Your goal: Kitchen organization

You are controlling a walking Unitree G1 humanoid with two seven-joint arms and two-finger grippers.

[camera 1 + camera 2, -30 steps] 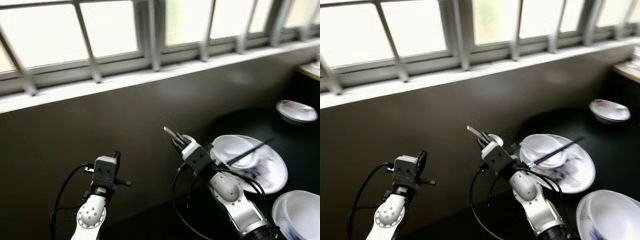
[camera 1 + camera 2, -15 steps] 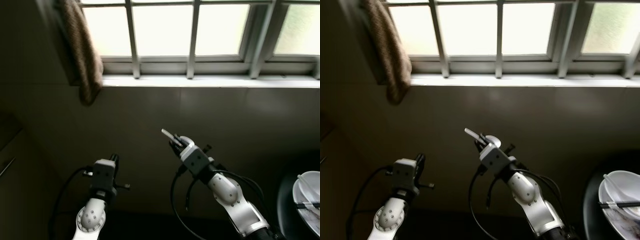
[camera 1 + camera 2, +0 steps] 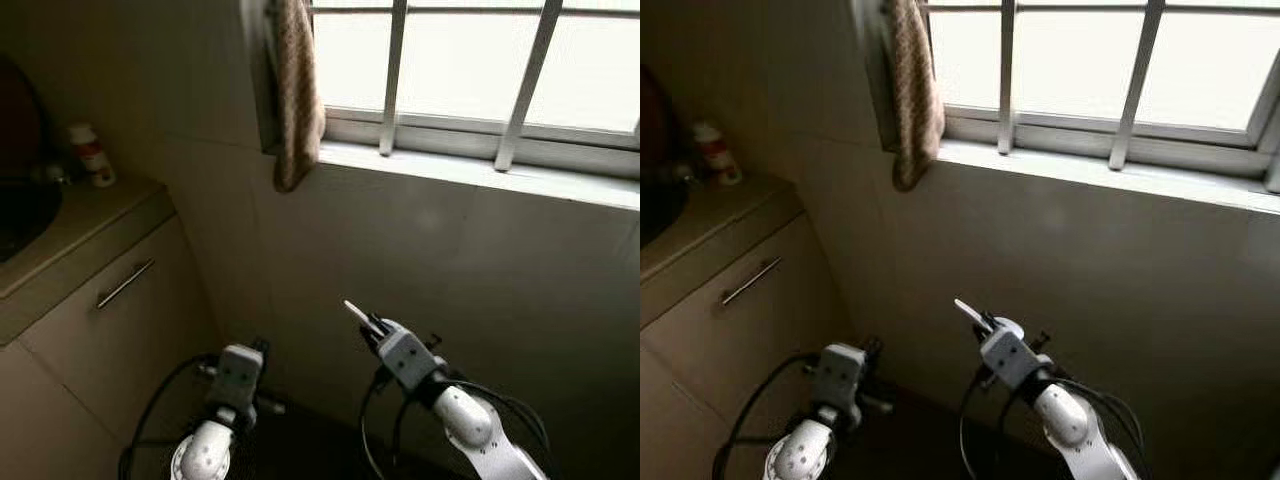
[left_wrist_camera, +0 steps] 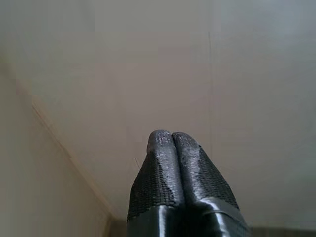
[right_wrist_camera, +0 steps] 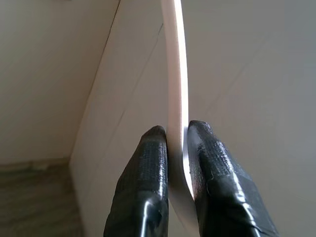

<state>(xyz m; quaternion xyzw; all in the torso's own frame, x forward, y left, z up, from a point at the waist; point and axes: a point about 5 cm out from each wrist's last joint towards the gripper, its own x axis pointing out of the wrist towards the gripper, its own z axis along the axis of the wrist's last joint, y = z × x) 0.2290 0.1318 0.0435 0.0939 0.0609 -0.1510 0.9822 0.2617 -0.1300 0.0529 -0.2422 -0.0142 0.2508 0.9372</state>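
My right gripper [image 3: 372,328] is held up in front of the tiled wall, shut on a white ceramic spoon [image 3: 358,313]. The right wrist view shows the spoon [image 5: 175,74] edge-on, its handle rising between the two black fingertips [image 5: 153,143]. To its left and slightly lower, my left gripper [image 3: 258,347] is also raised. In the left wrist view its fingers [image 4: 163,153] are pressed together with nothing between them, pointing at the pale wall.
A beige counter [image 3: 90,215] with a cabinet front and metal handle [image 3: 124,284] stands at the left. A dark sink [image 3: 20,205] and a small bottle [image 3: 88,155] are on it. A brown towel [image 3: 295,95] hangs by the window sill [image 3: 480,175].
The camera has swung to the left: the plates and bowls on the dark surface have left the view and the counter has come in. The spoon stays in my right gripper.
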